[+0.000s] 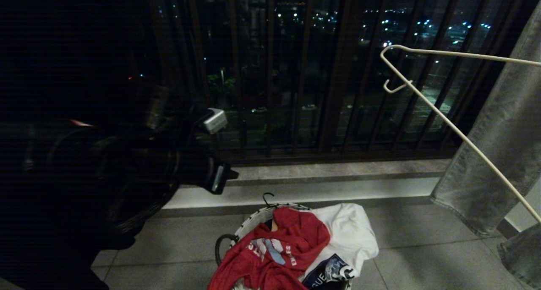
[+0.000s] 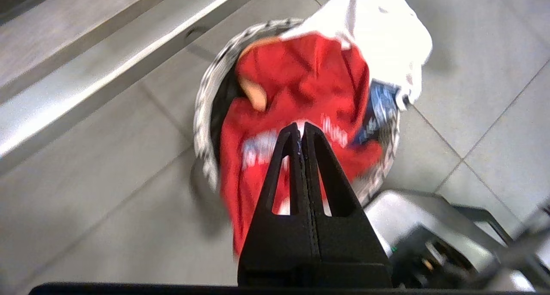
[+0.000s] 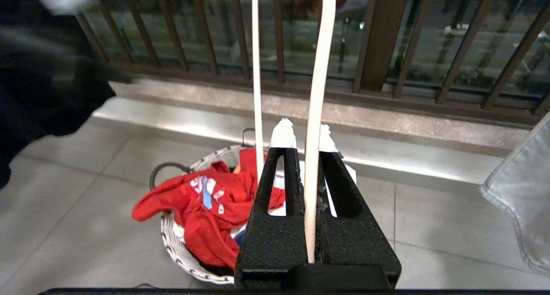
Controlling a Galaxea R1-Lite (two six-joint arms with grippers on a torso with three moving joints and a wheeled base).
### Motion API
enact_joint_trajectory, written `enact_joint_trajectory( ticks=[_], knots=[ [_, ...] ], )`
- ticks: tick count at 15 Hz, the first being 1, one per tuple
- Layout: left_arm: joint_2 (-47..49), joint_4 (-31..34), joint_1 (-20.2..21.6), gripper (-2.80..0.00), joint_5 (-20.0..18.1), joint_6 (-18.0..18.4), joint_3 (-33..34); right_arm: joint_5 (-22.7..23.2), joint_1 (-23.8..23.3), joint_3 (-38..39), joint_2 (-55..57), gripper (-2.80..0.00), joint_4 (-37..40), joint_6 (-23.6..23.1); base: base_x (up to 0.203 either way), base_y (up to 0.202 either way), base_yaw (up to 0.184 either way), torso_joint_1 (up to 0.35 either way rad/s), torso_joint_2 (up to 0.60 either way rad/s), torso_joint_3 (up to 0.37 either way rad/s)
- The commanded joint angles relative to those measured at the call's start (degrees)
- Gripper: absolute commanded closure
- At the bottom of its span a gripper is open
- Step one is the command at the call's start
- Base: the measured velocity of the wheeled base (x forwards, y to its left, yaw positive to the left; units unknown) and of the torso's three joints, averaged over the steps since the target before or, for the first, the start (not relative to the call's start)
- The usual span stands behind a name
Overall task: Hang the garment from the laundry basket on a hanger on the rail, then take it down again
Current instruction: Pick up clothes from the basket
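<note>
— Red T-shirt: where is it?
— Draped over the white woven laundry basket on the grey tiled floor, below the left gripper, fingers pressed together, empty.
— Right gripper?
— Fingers pinching the white wire hanger; dark railing bars behind. Left arm is blurred.

Soft red cloth garment, woven white laundry basket, smooth white hanger, matt grey floor tiles

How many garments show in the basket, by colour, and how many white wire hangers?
Red T-shirt: 1
White T-shirt: 1
White wire hanger: 1, clamped in the right tool
Total: 3
</note>
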Motion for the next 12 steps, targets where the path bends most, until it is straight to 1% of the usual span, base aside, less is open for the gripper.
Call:
enact_joint_trajectory(
  ticks=[1, 3, 4, 6, 8, 9, 11, 12],
  knots=[
    [16.08, 2.38, -4.02, 0.00, 1.26, -0.87, -11.16, -0.11, 0.03, -0.11, 2.08, 0.00, -0.05, 0.12, 0.000, 0.000, 0.000, 0.000, 0.00, 0.000],
    [22.96, 5.04, -6.70, 0.00, 2.28, -3.38, -16.43, 0.15, 0.03, -0.05, 1.14, 0.00, -0.26, 0.21, 0.000, 0.000, 0.000, 0.000, 0.00, 0.000],
    [26.56, 5.64, -7.63, 0.00, 3.05, -4.04, -19.08, 0.18, 0.03, -0.05, 1.05, 0.00, -1.48, 0.16, 0.000, 0.000, 0.000, 0.000, 0.00, 0.000],
    [32.18, 6.30, -8.66, 0.00, 5.29, -4.70, -24.93, 0.33, 0.03, -0.22, 0.88, 0.00, -3.91, 0.11, 0.000, 0.000, 0.000, 0.000, 0.00, 0.000],
    [36.07, 6.73, -9.13, 0.00, 10.19, -5.08, -29.07, 0.51, 0.03, -0.73, 0.96, 0.00, -4.14, 0.11, 0.000, 0.000, 0.000, 0.000, 0.00, 0.000],
    [37.39, 6.82, -9.20, 0.00, 11.41, -5.22, -30.77, 0.60, 0.03, -0.75, 0.79, 0.00, -4.27, 0.11, 0.000, 0.000, 0.000, 0.000, 0.00, 0.000],
    [39.73, 8.01, -9.65, 0.00, 11.97, -5.19, -32.77, 0.60, 0.03, -0.40, 0.21, 0.00, -4.23, 0.19, 0.000, 0.000, 0.000, 0.000, 0.00, 0.000],
    [40.73, 9.97, -10.17, 0.00, 13.72, -5.16, -34.59, 0.58, 0.07, -0.12, -0.03, 0.00, -4.12, 0.19, 0.000, 0.000, 0.000, 0.000, 0.00, 0.000]
  ],
)
